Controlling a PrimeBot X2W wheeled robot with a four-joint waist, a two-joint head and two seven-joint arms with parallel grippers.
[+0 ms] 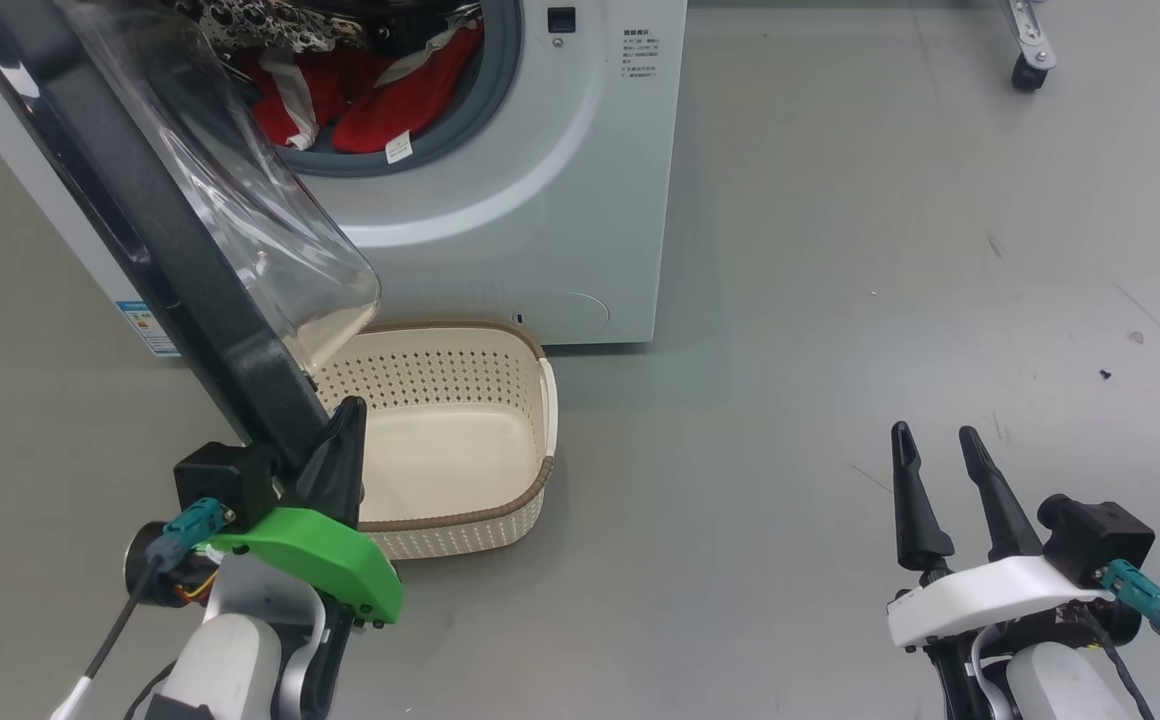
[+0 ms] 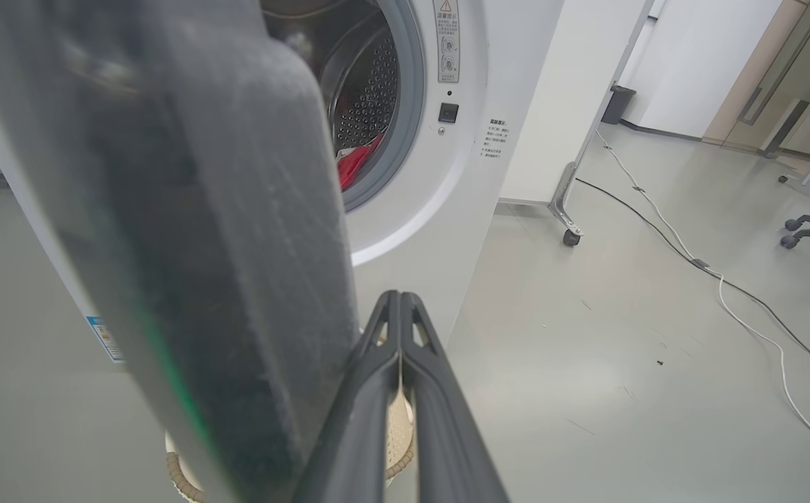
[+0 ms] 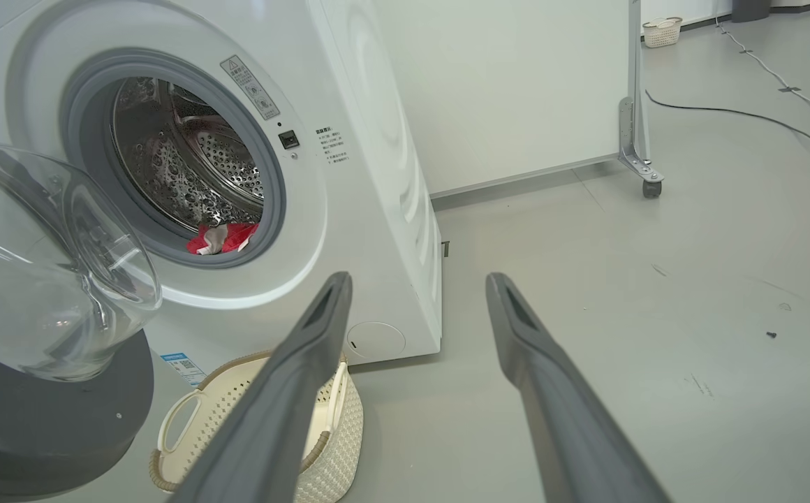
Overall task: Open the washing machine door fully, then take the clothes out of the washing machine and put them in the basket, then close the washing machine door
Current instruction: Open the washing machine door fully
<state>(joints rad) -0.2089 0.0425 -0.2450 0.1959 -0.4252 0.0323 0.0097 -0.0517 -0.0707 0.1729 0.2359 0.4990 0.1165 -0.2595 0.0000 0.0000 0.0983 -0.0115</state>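
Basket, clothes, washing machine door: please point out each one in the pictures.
basket (image 1: 420,375): head view, perforated inner wall.
clothes (image 1: 390,100): head view, red fabric.
washing machine door (image 1: 155,230): head view, black rim.

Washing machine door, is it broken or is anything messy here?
Nothing looks broken or spilled. The washing machine door just stands open, its glass bowl covering a corner of the basket in the head view. The red clothes slump over the drum's grey lip, a white tag dangling.
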